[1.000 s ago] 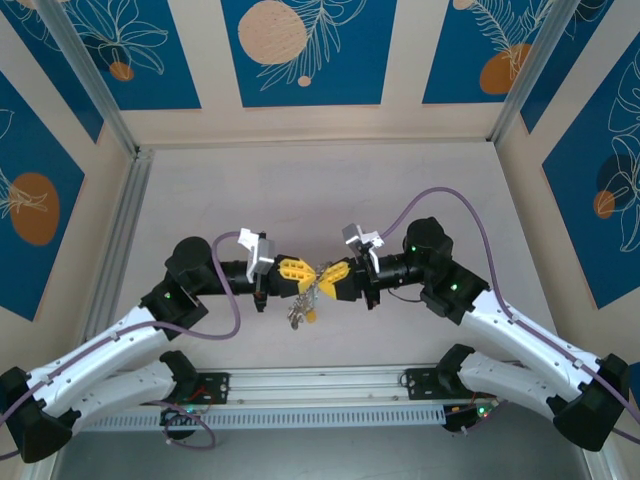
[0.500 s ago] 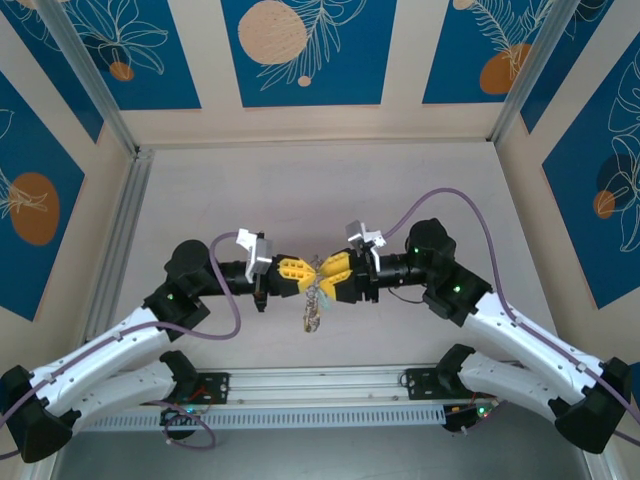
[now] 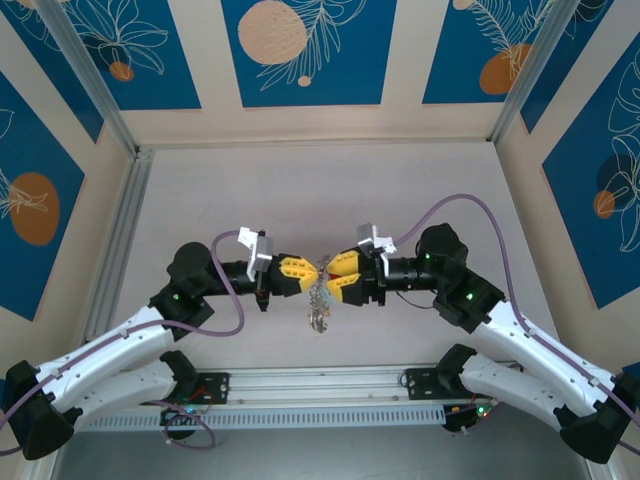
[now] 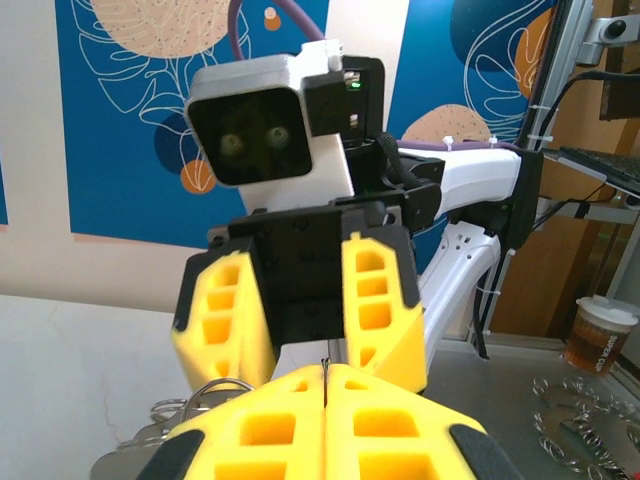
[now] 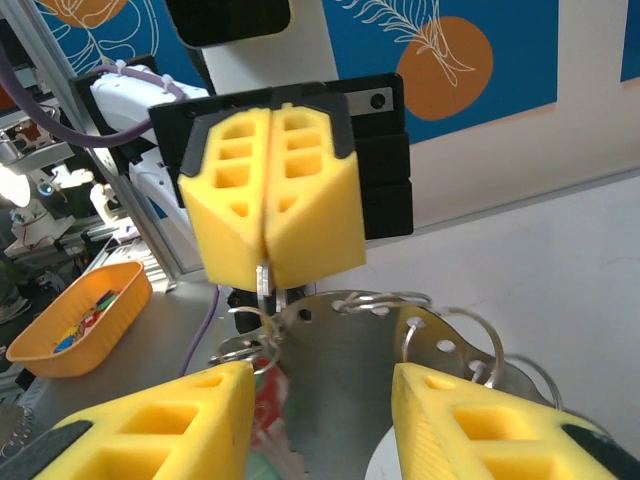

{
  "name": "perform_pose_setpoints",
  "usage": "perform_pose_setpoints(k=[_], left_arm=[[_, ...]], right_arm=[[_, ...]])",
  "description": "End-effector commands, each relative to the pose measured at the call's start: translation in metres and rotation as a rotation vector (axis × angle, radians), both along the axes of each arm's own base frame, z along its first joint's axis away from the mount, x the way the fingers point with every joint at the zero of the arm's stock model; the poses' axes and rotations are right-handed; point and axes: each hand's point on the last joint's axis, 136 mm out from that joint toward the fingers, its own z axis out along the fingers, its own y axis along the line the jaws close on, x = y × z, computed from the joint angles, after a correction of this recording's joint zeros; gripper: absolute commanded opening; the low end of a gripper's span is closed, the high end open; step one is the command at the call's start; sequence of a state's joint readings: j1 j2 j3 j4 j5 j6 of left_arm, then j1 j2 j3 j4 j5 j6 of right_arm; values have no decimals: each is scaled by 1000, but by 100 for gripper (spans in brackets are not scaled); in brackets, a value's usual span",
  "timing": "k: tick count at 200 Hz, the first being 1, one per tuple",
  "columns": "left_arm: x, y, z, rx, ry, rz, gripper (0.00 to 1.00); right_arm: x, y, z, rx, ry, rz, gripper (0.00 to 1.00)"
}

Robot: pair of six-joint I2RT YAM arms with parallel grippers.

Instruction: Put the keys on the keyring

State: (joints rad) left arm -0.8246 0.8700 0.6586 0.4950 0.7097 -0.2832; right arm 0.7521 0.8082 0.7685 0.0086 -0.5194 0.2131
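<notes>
The keyring (image 5: 375, 385), a flat grey plate with holes and small wire rings along its rim, hangs in the air between the two arms. My left gripper (image 3: 308, 276) is shut on one small ring at its top edge, and a sliver of that metal shows between the shut yellow fingertips of the left gripper (image 4: 324, 378). My right gripper (image 5: 322, 385) stands open, its fingers on either side of the plate and apart from it. A red key (image 5: 266, 408) and a teal key (image 5: 262, 468) dangle blurred at the plate's left. From above, the keyring (image 3: 319, 300) hangs from the left gripper.
An orange tray (image 5: 82, 318) with small coloured pieces sits off the table's side. A paper cup (image 4: 598, 335) and several loose wire rings (image 4: 565, 420) lie on the surface beyond. An aluminium rail (image 3: 320, 385) runs along the near edge.
My right gripper has opened and let go of the bundle. The keyring has swung and now hangs from the left gripper alone. The right arm has shifted slightly to the right.
</notes>
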Motion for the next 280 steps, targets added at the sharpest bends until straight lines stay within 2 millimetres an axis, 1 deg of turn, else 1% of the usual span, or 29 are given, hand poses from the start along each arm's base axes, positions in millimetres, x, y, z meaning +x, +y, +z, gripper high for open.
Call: perform_pose_setpoints(k=[1, 23, 65, 75, 93, 107, 125, 136, 159, 178, 196, 212, 225, 241, 263, 280], left_arm=[[-4, 4, 16, -62, -46, -8, 0], [-2, 3, 14, -55, -43, -5, 0], [-1, 2, 10, -50, -39, -3, 0], [-1, 3, 10, -52, -40, -3, 0], [-1, 2, 9, -48, -36, -2, 0], [1, 1, 7, -32, -29, 5, 0], [5, 0, -2, 38, -12, 25, 0], [7, 1, -8, 110, -4, 46, 0], [12, 14, -20, 293, -17, 133, 23], [16, 26, -26, 424, -34, 185, 31], [15, 30, -29, 513, -32, 184, 32], [14, 29, -29, 556, -32, 160, 32], [13, 26, -28, 567, -35, 139, 32], [11, 23, -30, 570, -37, 113, 33], [8, 17, -32, 566, -37, 80, 33], [8, 15, -31, 558, -45, 68, 34]], right_arm=[[0, 1, 20, 56, -63, 8, 40], [-2, 3, 23, 69, -66, 35, 36], [0, 7, 22, 73, -55, 49, 29], [1, 9, 20, 66, -50, 50, 23], [2, 10, 17, 44, -47, 50, 8], [3, 9, 17, 30, -55, 38, 0], [4, 6, 16, -6, -76, 22, 0], [5, 4, 11, -71, -82, -2, 0], [13, -6, -3, -220, -108, -72, 0], [16, -11, -13, -327, -119, -104, 0], [18, -12, -19, -404, -119, -114, 0], [24, -12, -23, -491, -104, -134, 0], [22, -10, -28, -552, -76, -113, 0], [18, -8, -28, -583, -72, -92, 0], [15, -7, -22, -587, -76, -86, 0], [12, -4, -21, -605, -77, -62, 0]])
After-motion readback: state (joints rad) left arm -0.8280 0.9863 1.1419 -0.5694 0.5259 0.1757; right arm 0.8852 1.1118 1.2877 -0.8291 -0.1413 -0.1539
